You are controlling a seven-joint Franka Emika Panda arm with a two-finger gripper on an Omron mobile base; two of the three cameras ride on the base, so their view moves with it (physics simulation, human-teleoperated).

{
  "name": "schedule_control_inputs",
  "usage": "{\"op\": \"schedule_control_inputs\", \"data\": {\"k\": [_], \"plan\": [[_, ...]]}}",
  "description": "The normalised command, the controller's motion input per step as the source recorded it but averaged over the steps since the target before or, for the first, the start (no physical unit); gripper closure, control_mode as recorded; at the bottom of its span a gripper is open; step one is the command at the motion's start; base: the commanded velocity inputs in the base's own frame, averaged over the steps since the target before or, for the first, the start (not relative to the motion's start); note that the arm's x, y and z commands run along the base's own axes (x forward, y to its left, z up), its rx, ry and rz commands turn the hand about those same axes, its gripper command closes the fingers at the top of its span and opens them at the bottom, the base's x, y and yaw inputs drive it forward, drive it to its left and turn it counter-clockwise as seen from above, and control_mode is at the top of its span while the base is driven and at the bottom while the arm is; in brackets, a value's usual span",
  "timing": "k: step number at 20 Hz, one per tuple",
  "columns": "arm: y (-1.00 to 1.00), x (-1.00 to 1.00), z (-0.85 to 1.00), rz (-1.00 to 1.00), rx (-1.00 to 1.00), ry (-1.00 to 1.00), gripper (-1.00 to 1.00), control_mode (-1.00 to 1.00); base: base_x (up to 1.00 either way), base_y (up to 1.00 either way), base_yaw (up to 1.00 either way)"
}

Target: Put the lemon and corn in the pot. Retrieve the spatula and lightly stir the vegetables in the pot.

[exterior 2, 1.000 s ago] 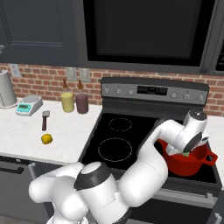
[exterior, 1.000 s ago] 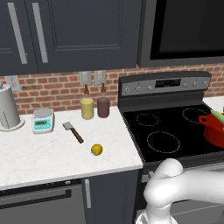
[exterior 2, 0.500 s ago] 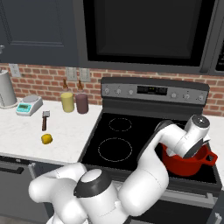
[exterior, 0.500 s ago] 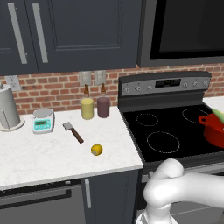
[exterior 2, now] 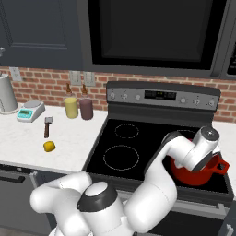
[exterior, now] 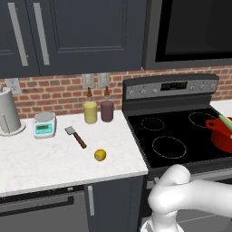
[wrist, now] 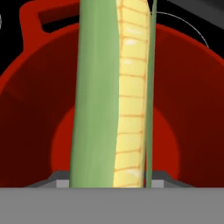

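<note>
Now the corn (wrist: 114, 94) is seen held crosswise to the hand's line of sight, its long axis running from 6 to 12 o'clock in the hand view, green husk on the 9 o'clock side and kernels toward 3. The fingers are hidden under the cob at the bottom edge; they are judged to be pinching its near end, part closed around it. Directly beyond the corn lies the open mouth of the pot (wrist: 192, 109), its red floor showing on both sides of the cob, and the far end runs out of view past the top edge. In the left base view the cob's tip (exterior: 225, 121) is seen above the pot's rim (exterior: 216, 136) at the stove's 3 o'clock edge; in the right base view the pot (exterior 2: 199, 174) sits just below the wrist.

A release here would probably drop the cob inside, though it may end up leaning on the rim.

The lemon (exterior: 100, 155) is left on the table (exterior: 41, 163), well apart from the pot at its 9 o'clock. The spatula (exterior: 75, 137) lies near it, head toward 11 o'clock, handle toward 5.
</note>
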Motion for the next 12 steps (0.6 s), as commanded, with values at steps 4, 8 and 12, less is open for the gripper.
{"op": "schedule_control_inputs", "data": {"k": [4, 8, 12], "plan": [[0.00, 0.04, 0.00, 0.00, 0.00, 0.03, -1.00, -1.00, 0.00, 0.00, 0.00], [0.00, 0.10, 0.00, 0.00, 0.00, 0.05, -1.00, -1.00, 0.00, 0.00, 0.00], [0.00, 0.08, 0.00, 0.00, 0.00, 0.04, -1.00, -1.00, 0.00, 0.00, 0.00]]}}
